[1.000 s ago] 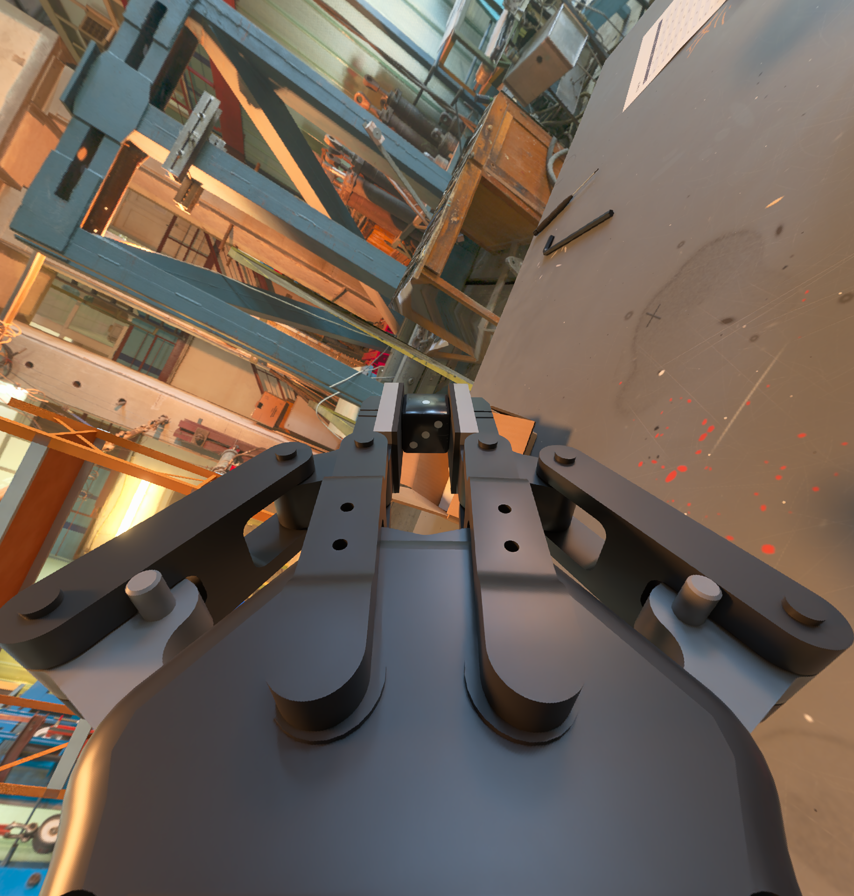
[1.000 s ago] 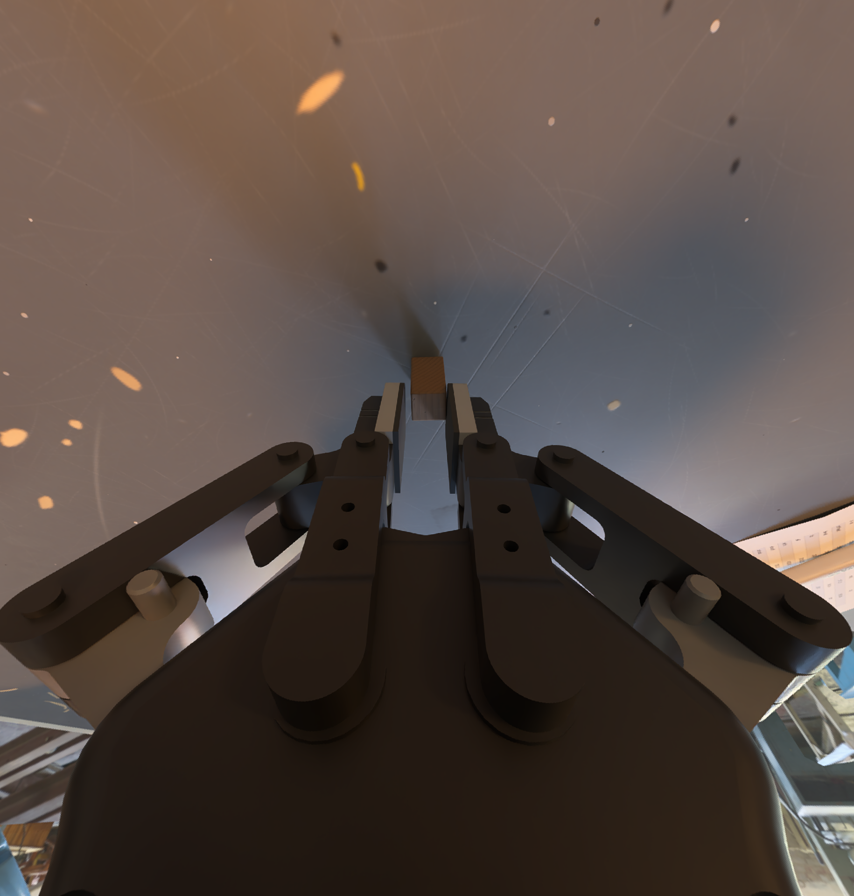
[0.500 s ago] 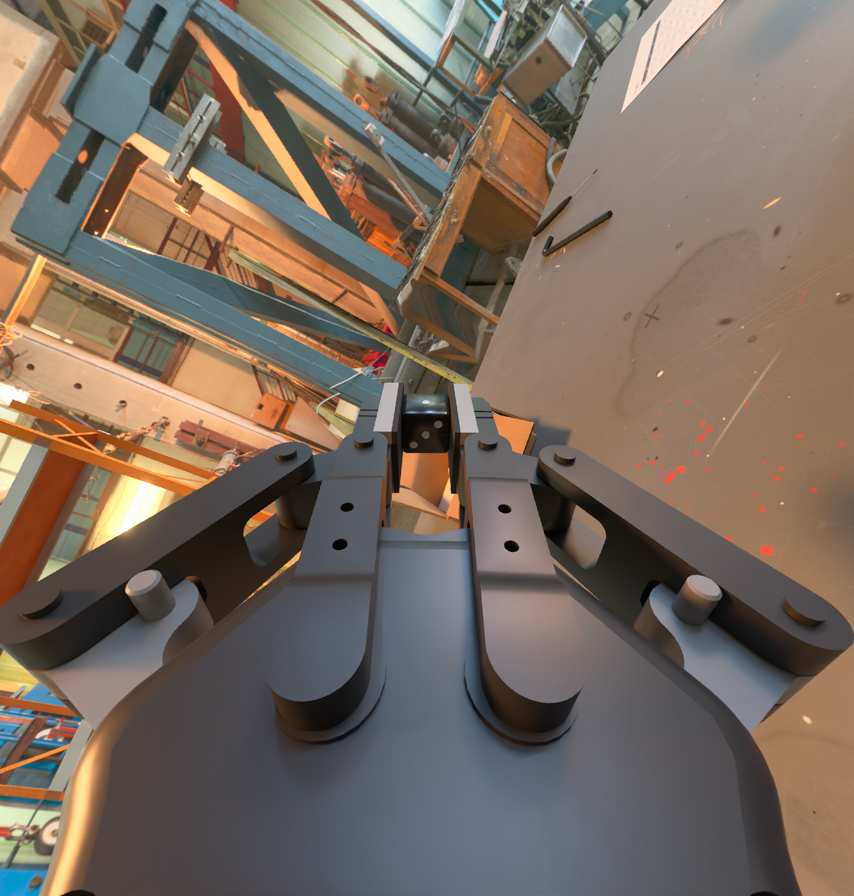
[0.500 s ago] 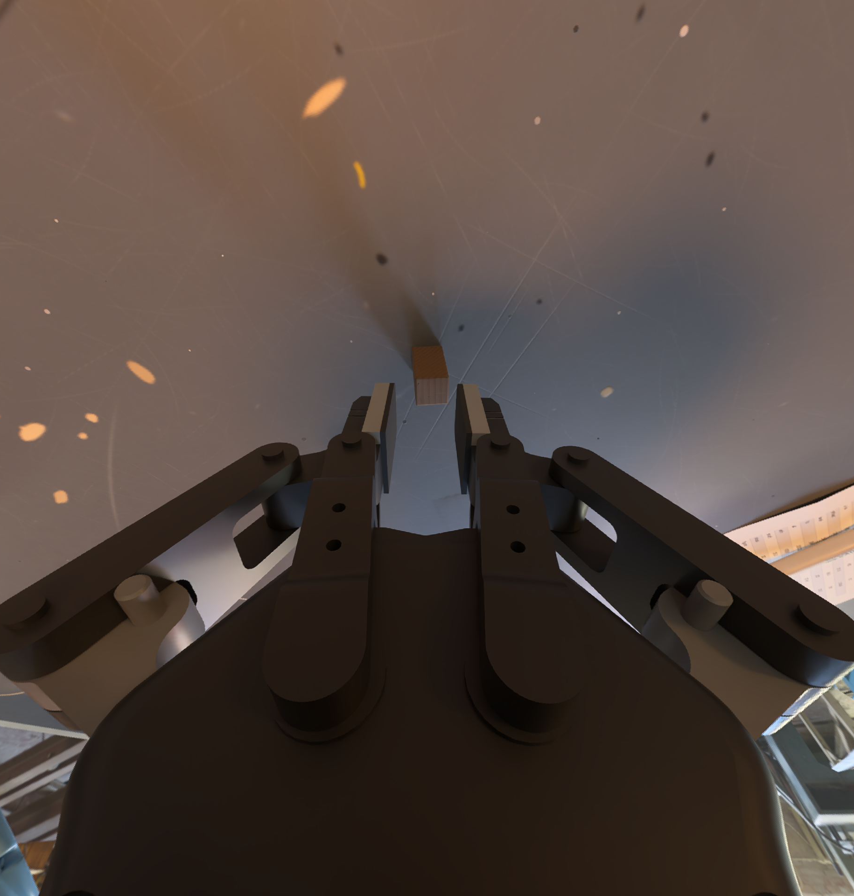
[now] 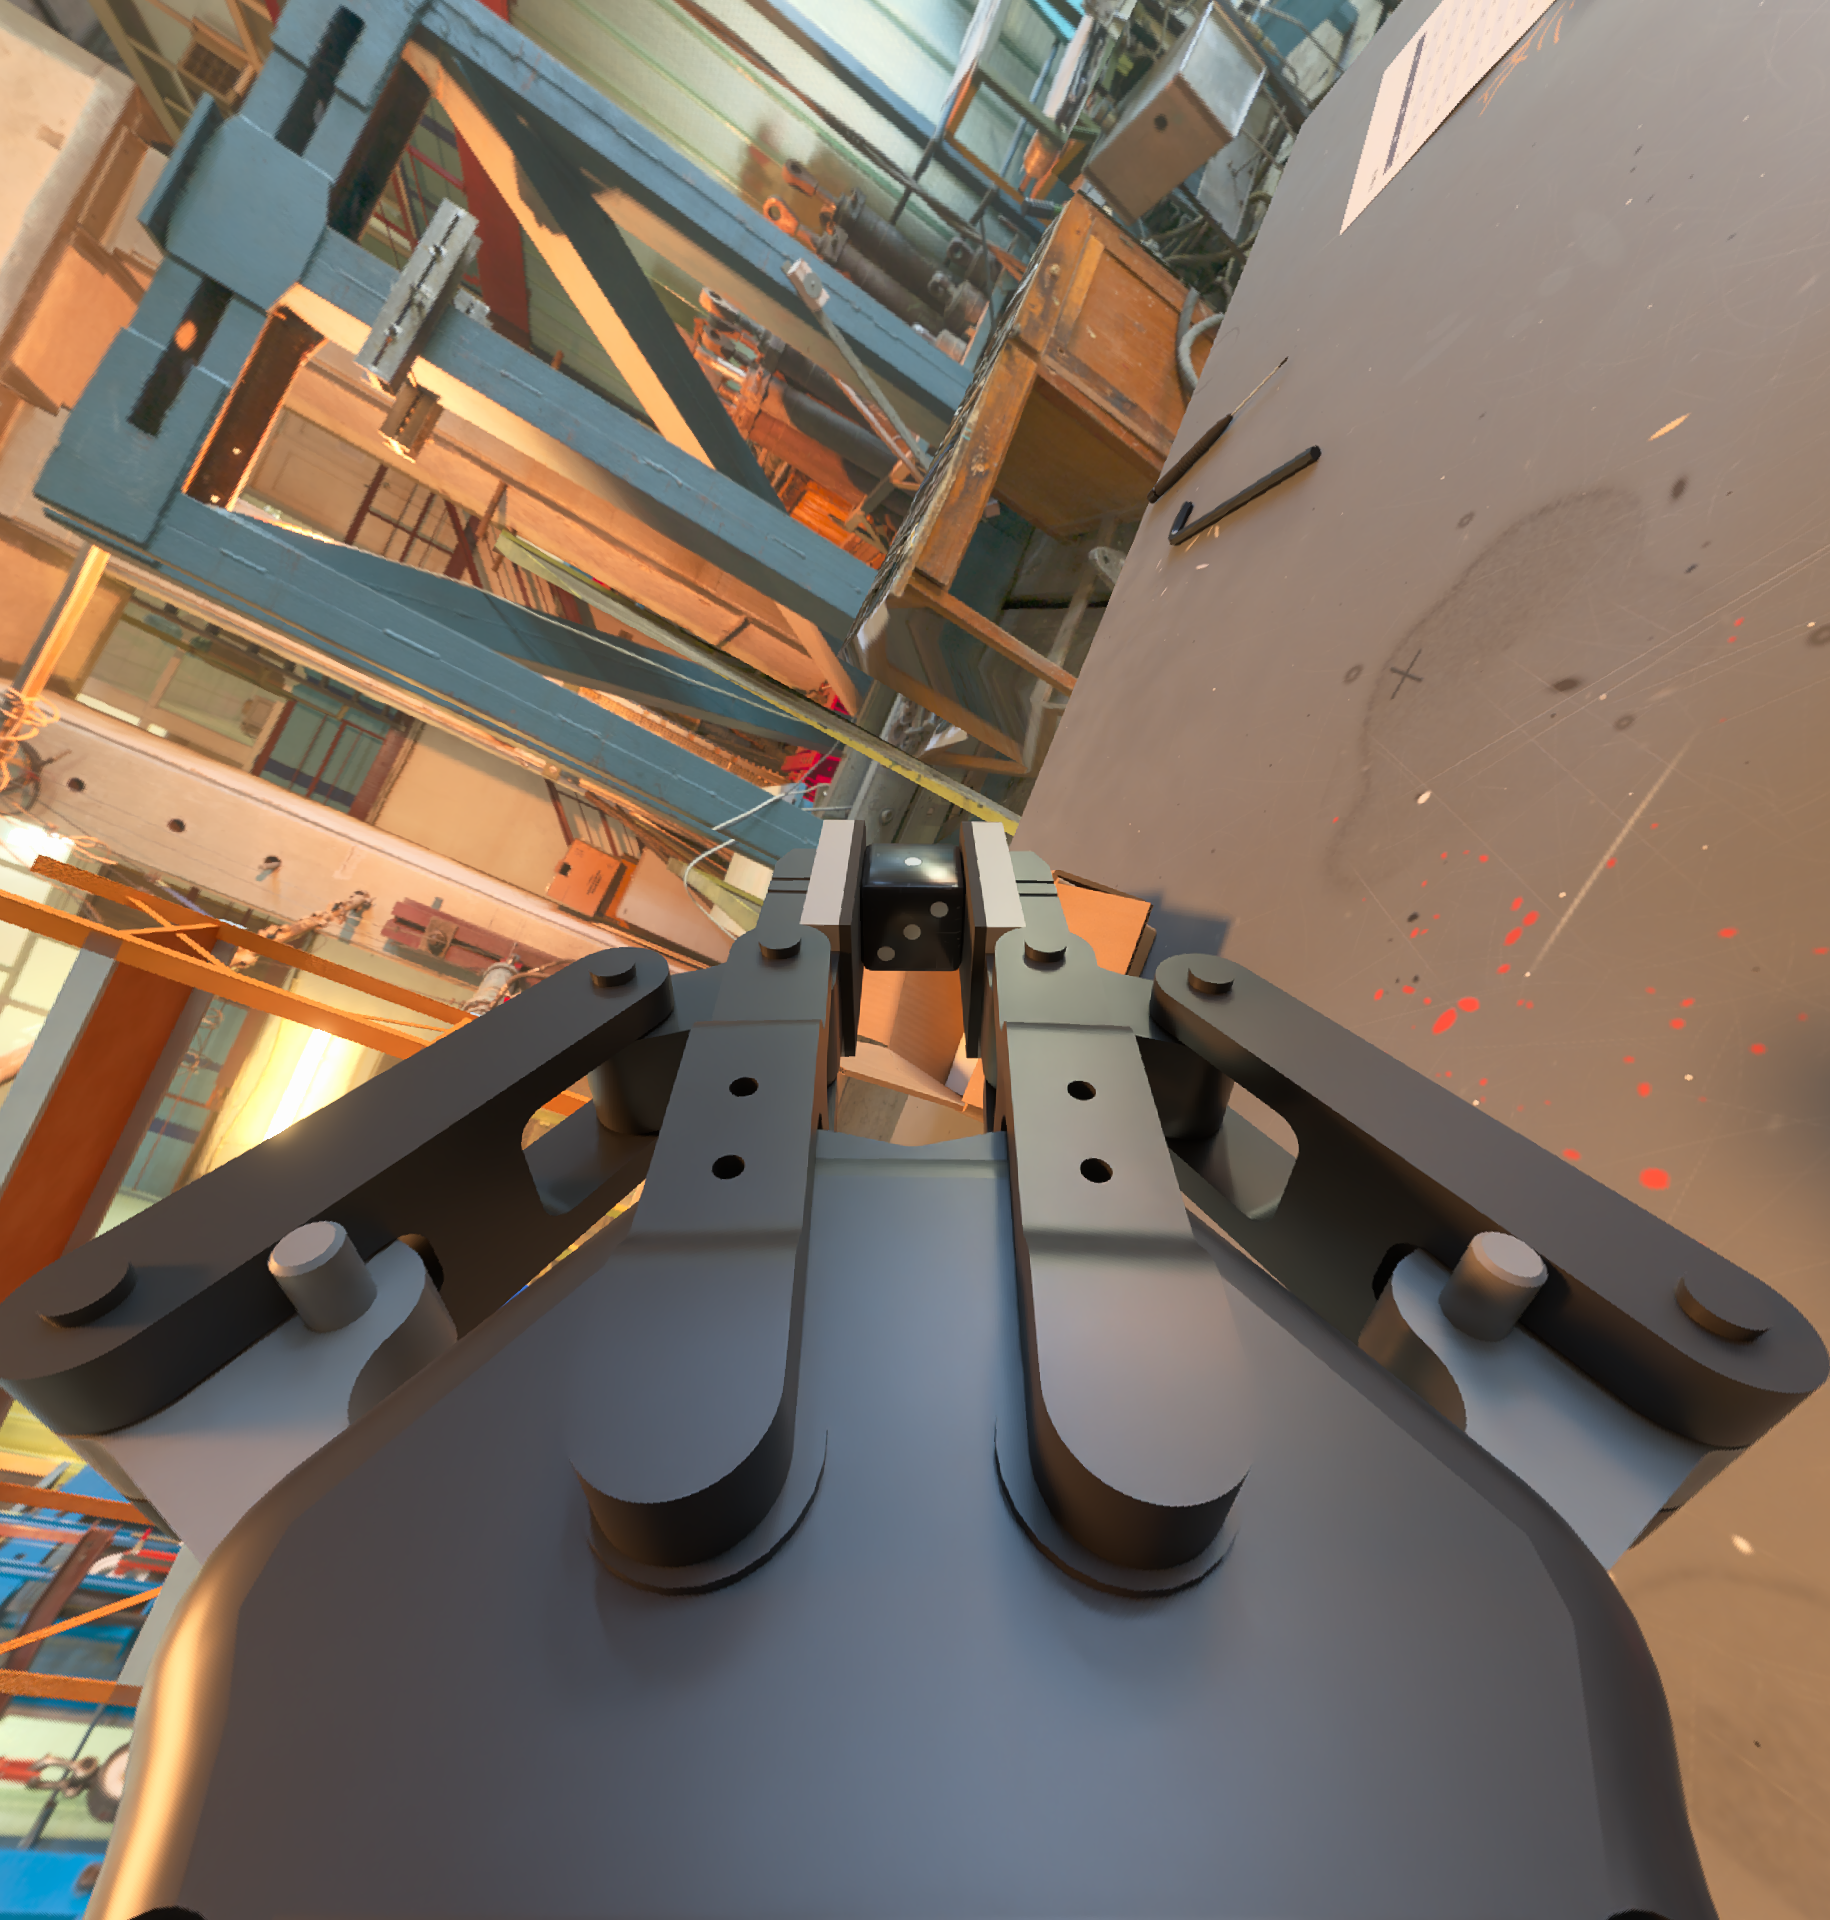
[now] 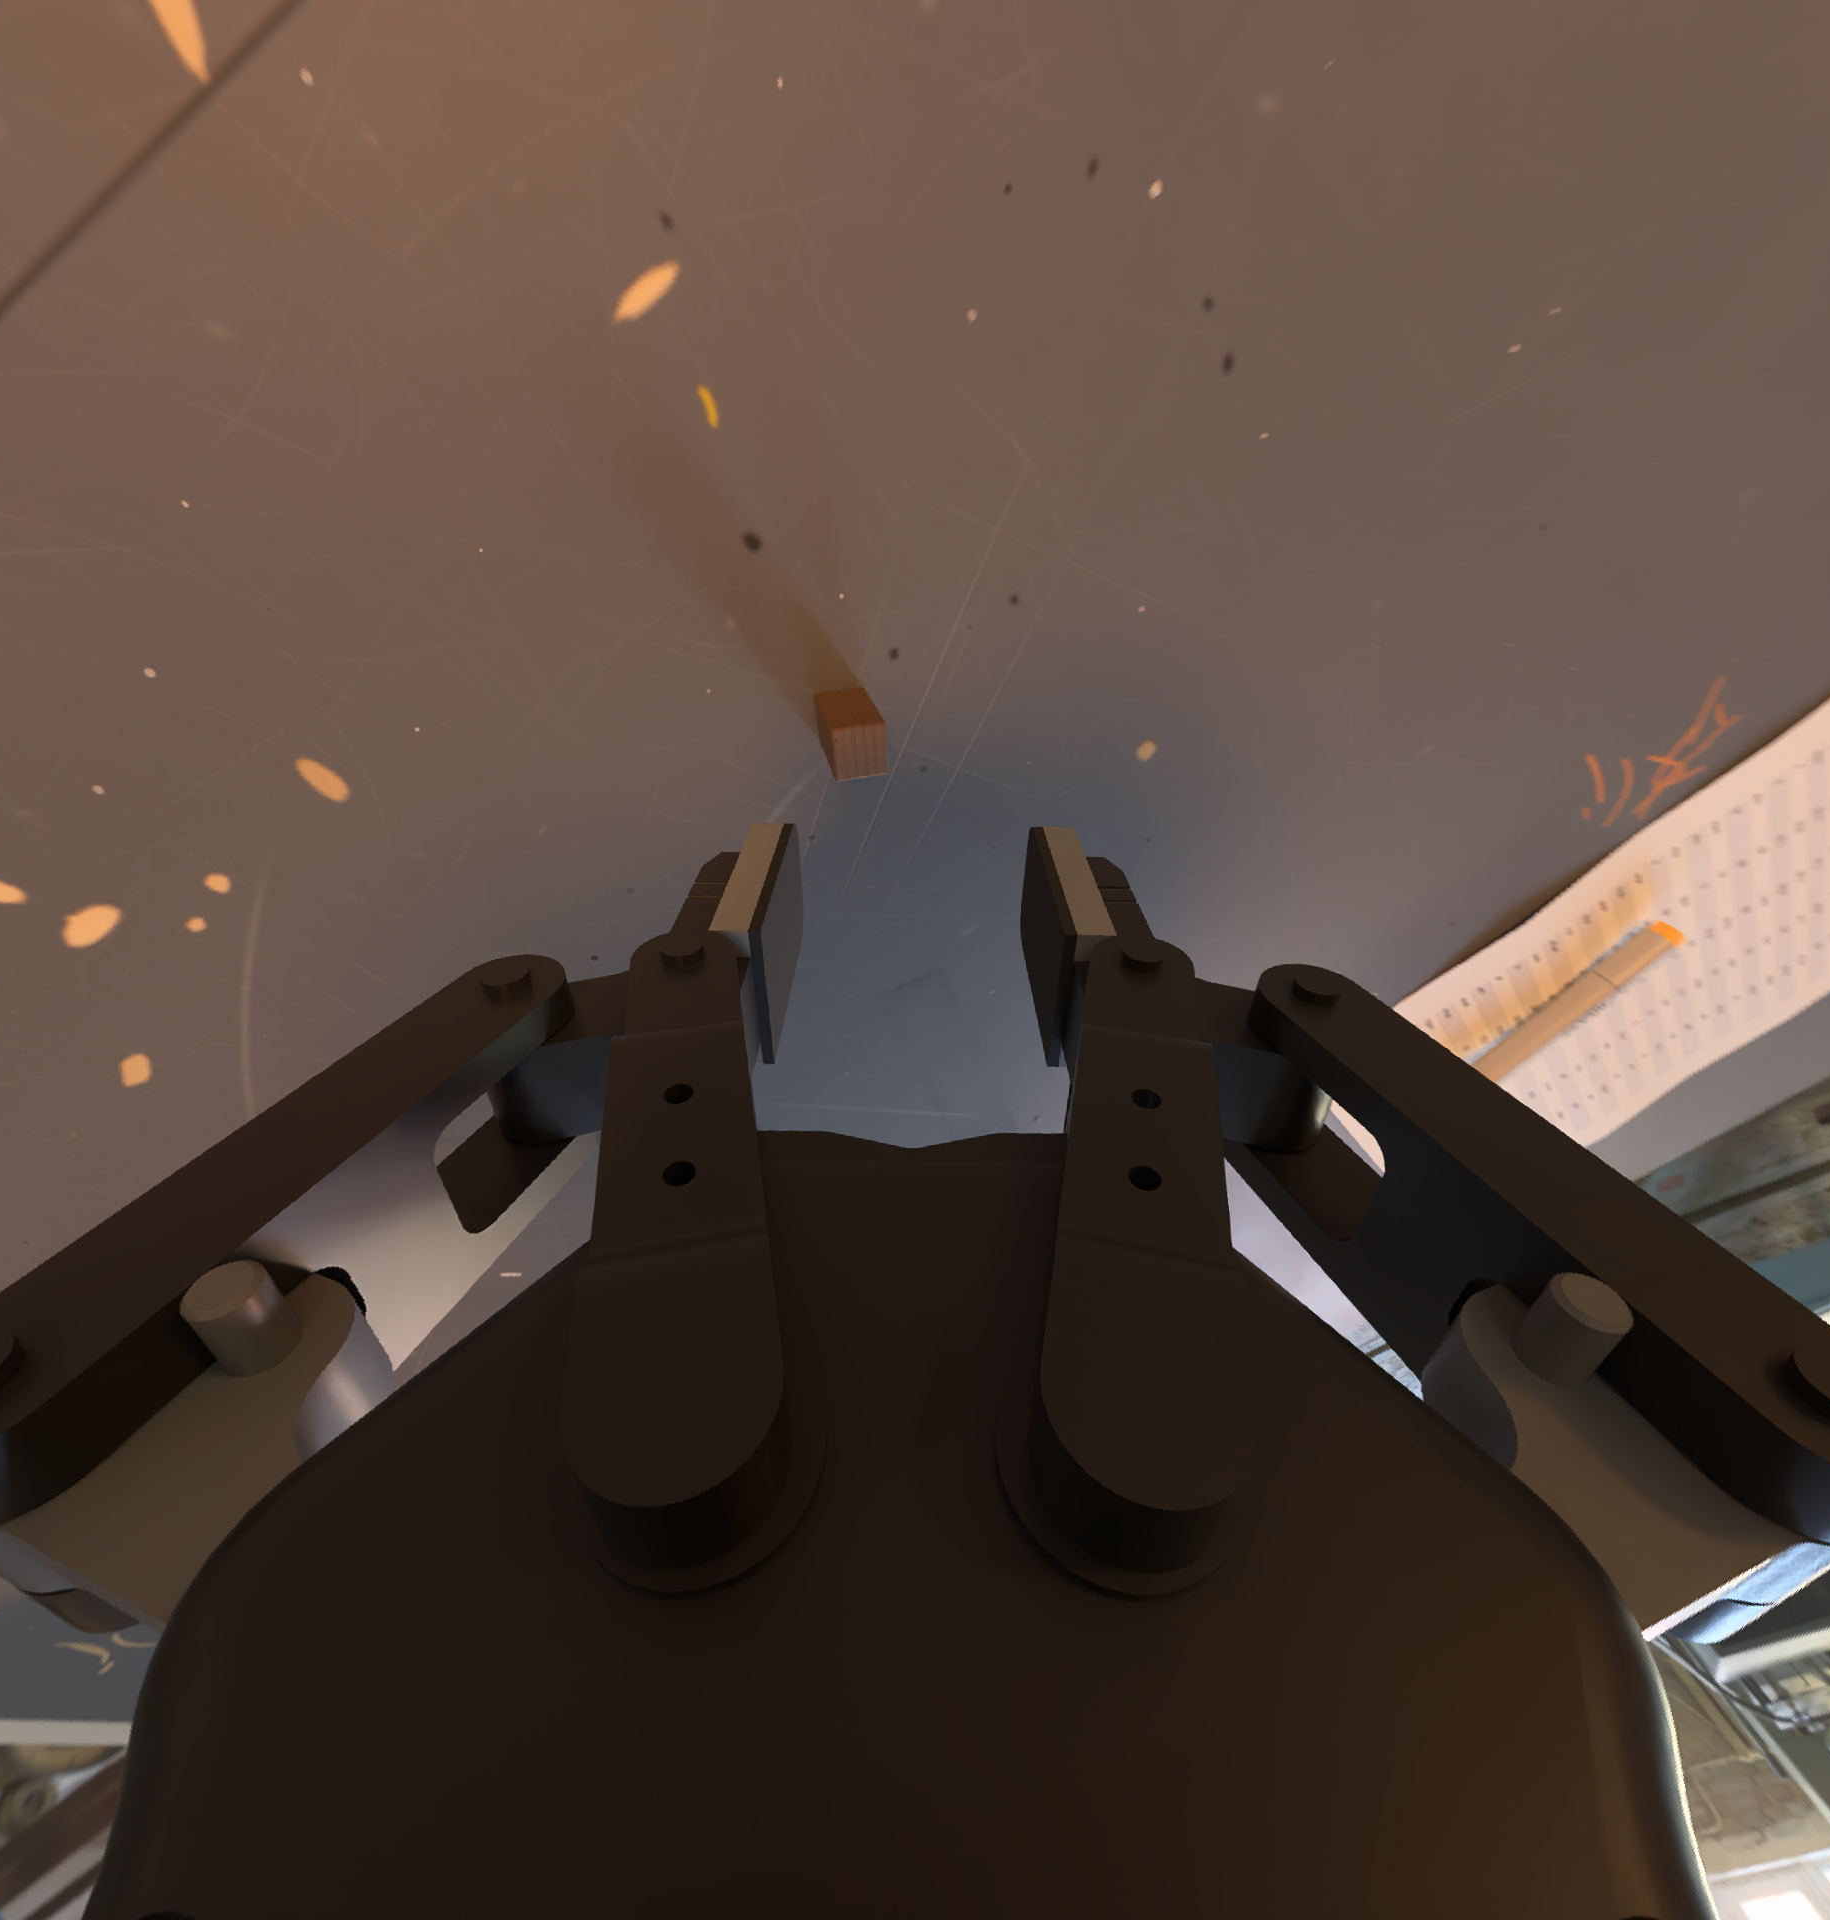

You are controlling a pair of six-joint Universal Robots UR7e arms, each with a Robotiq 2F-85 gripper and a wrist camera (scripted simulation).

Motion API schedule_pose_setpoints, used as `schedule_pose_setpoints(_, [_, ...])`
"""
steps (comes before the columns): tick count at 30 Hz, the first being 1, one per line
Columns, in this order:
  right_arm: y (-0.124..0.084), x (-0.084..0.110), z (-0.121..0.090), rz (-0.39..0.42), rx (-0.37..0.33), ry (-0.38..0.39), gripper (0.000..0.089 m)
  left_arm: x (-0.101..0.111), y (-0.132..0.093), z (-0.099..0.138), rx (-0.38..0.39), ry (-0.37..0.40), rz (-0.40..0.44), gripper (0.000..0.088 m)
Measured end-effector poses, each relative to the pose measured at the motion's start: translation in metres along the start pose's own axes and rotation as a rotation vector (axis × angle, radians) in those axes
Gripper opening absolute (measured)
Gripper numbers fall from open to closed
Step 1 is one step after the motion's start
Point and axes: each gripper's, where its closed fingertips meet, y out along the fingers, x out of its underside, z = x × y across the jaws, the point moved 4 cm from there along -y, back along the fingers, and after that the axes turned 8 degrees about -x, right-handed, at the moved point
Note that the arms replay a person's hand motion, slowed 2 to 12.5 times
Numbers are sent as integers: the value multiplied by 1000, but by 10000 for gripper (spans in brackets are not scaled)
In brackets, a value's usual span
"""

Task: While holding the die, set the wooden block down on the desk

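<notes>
Right tool (image 6: 909,883) now wider, off block (image 6: 850,734).

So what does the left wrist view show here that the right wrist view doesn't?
Only the left wrist view shows the black die, clamped between the left gripper's fingers, plus a dark L-shaped key and a thin, straight dark-handled tool lying on the desk and workshop structures beyond its edge. Only the right wrist view shows the wooden block resting on the desk, clear of the open right gripper, and an orange-tipped stick lying on a printed sheet. Both show the scratched, paint-flecked grey desk; the left view also has a printed sheet, but I cannot tell whether it is the same one.
</notes>
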Motion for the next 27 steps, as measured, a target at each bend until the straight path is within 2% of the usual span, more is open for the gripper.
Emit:
schedule_pose_setpoints(6, [-34, -7, -8, 105, 90, -5, 393, 0, -1, -2, -5, 8, -4, 159])
schedule_pose_setpoints(12, [-73, -24, -25, 264, 167, -29, 376, -3, -2, -4, -12, 14, -2, 159])
schedule_pose_setpoints(21, [-130, -67, -67, 533, 259, -143, 347, -8, -4, -8, -19, 21, 9, 159])
schedule_pose_setpoints(27, [-163, -97, -100, 701, 294, -222, 343, -10, -6, -10, -22, 28, 14, 159])
